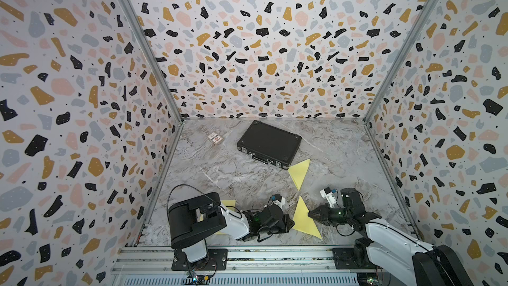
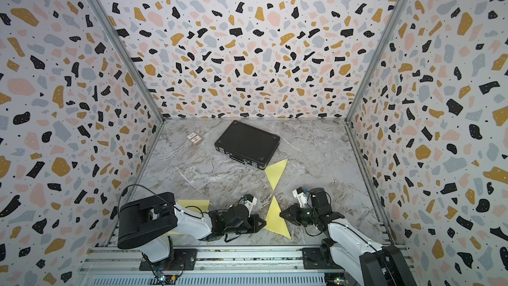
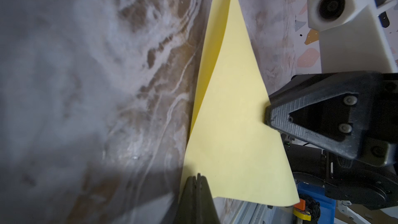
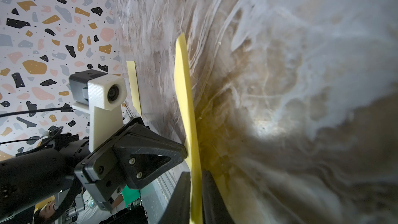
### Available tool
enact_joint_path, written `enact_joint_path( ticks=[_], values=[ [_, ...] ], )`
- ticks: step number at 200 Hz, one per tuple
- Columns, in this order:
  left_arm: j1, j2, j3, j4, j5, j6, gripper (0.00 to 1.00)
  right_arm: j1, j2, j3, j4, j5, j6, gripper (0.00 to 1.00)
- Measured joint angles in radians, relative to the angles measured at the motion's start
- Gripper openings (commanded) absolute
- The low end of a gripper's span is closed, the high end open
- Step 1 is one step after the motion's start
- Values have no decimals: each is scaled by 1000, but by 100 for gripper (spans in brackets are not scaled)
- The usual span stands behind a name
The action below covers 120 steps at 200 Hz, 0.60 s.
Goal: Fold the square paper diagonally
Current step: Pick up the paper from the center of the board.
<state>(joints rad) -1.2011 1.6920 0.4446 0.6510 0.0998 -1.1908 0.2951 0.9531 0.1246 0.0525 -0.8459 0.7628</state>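
Lower centre of the frame in both top views: folded paper point(image 1: 303, 222), a yellow triangle on the marble table point(image 1: 220, 171), sits between the two grippers.

The left gripper point(image 3: 198, 176) has its jaws closed together and holds nothing. Its tip is on the paper at the side facing it.

The right gripper point(image 4: 195, 172) has narrow jaws with the paper's opposite edge between the fingers, which looks like a pinch on that edge.

In the left wrist view two layers show along the edge on the left gripper's side, with the upper one raised off the lower. I cannot tell whether that edge is the fold or the free edges.

Judgement: the diagonal fold is made but not pressed flat, so the step in hand is creasing. To do it well:
- Hold the right pinch firm so the layers don't slip.
- Push the closed left tip down flat onto the sheet and slide it along the fold line from the middle outward, low and slow.
- Risk: the thin sheet skates on the smooth marble or buckles ahead of the tip, so press down rather than sideways.
- Let go of the pinch only once the layers lie flat.

Lower left: another yellow sheet point(image 1: 229, 204) lies partly under the left arm. Further up, right of centre, a second yellow triangle point(image 1: 299, 173) lies well apart from both grippers, its upper corner near the black case point(image 1: 269, 144). Farthest, upper left of the table, is a small card pack point(image 1: 215, 138).
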Motion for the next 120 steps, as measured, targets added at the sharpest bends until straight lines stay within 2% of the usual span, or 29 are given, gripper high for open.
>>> enact_joint_path(
  ticks=[17,38,62,91,120],
  values=[
    [0,-6,0,-8,0,2,1,4,-16,-6,0,0,2,19],
    [0,-19,0,-28,0,4,1,12,-31,-19,0,1,9,28],
    [0,-28,1,-48,-1,8,1,30,-41,-34,1,2,27,30],
    [0,-27,3,-52,-1,16,1,69,-47,-39,8,6,48,28],
    [0,-24,3,-52,-1,20,2,97,-43,-39,14,11,61,23]
  ],
)
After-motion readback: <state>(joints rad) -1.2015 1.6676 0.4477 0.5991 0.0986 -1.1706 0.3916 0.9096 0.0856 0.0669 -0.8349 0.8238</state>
